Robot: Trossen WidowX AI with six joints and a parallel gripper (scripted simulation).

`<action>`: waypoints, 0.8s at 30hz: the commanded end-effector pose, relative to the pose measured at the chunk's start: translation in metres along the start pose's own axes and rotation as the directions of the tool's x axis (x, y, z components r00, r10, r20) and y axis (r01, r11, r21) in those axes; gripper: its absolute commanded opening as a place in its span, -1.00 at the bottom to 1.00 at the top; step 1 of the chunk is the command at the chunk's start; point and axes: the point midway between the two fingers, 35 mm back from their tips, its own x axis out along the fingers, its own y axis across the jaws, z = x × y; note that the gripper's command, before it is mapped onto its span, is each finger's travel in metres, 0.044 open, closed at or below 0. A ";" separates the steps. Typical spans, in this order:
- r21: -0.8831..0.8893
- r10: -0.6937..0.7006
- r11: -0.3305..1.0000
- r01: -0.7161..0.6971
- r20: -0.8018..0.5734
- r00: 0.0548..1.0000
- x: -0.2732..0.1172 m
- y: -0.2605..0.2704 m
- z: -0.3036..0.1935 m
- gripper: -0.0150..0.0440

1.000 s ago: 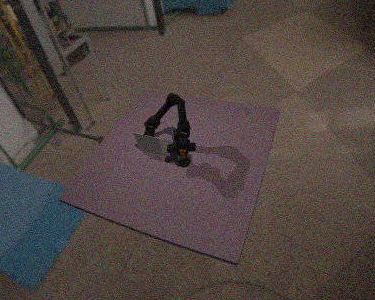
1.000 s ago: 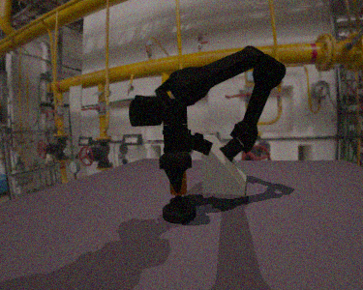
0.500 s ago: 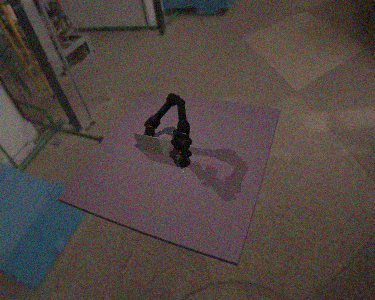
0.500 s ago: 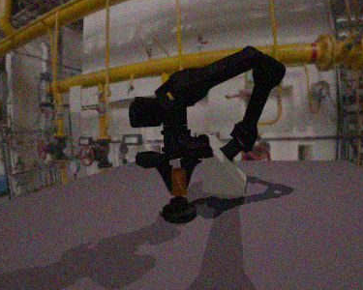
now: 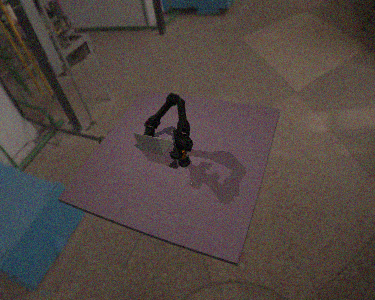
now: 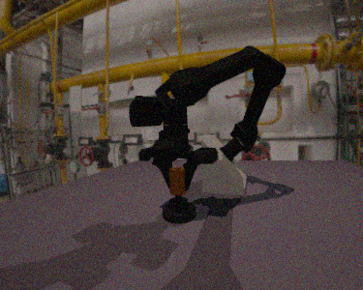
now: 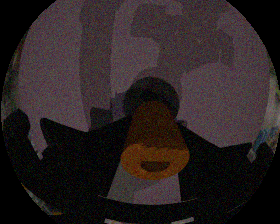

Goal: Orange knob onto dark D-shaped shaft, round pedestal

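Observation:
The orange knob (image 6: 177,181) (image 7: 155,161) (image 5: 183,155) is upright between the fingers of my gripper (image 6: 177,184), which is shut on it. In the exterior view the knob stands over the dark round pedestal (image 6: 179,214) (image 7: 137,95), its lower end at the top of the dark shaft (image 6: 179,199). A stretch of dark shaft shows between the knob and the pedestal, so the knob is above the pedestal, not down on it. In the wrist view the knob's lower end hides the shaft. The shaft's flat side cannot be seen.
A pale grey angled block (image 6: 222,178) (image 5: 153,147) stands on the purple mat (image 5: 137,205) (image 6: 302,232), behind the pedestal and beside the arm's base. The arm's shadow falls across the mat.

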 end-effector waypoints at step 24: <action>0.157 -0.002 0.988 0.001 0.004 1.000 0.003 -0.001 0.000 -0.49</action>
